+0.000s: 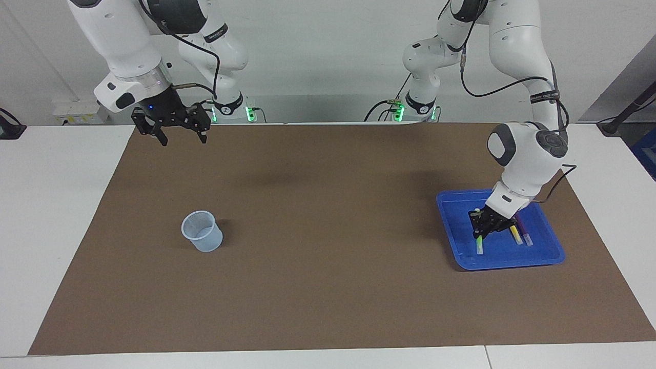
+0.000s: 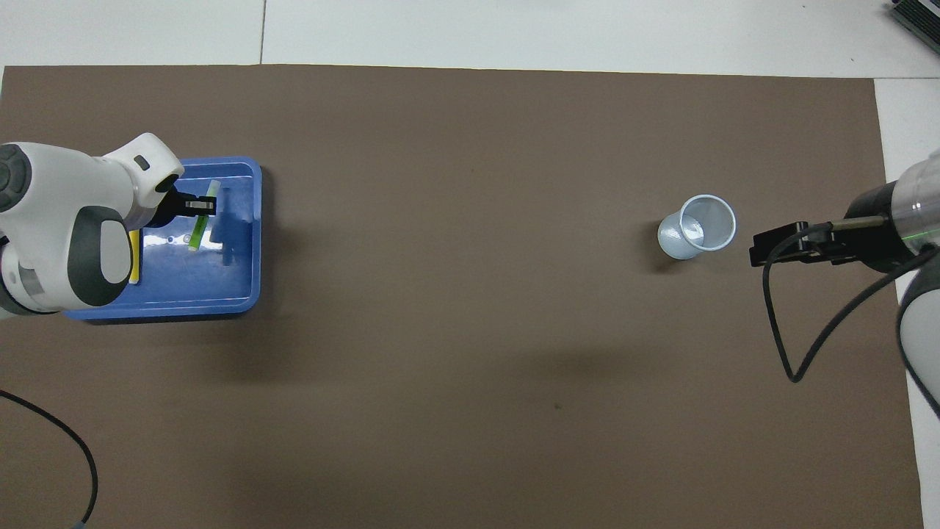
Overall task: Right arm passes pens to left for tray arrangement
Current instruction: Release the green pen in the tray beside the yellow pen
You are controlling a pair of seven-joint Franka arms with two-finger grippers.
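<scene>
The blue tray [image 1: 553, 253] lies toward the left arm's end of the table and also shows in the overhead view [image 2: 246, 279]. My left gripper [image 1: 482, 229] is down inside the tray, shut on the green pen [image 1: 479, 242] around its middle. The pen's lower end is above the tray floor. The overhead view shows the left gripper [image 2: 197, 207] over the green pen [image 2: 196, 236]. The yellow pen [image 1: 515, 236] and the purple pen [image 1: 525, 231] lie in the tray beside it. The yellow pen [image 2: 135, 257] is partly hidden under the arm. My right gripper [image 1: 183, 137] hangs open and empty near its base, waiting.
A small translucent bluish cup [image 1: 202, 231] stands upright on the brown mat [image 1: 328, 246] toward the right arm's end; it also shows in the overhead view [image 2: 698, 226], beside my right gripper [image 2: 760, 253]. A black cable [image 2: 793, 353] loops from the right arm.
</scene>
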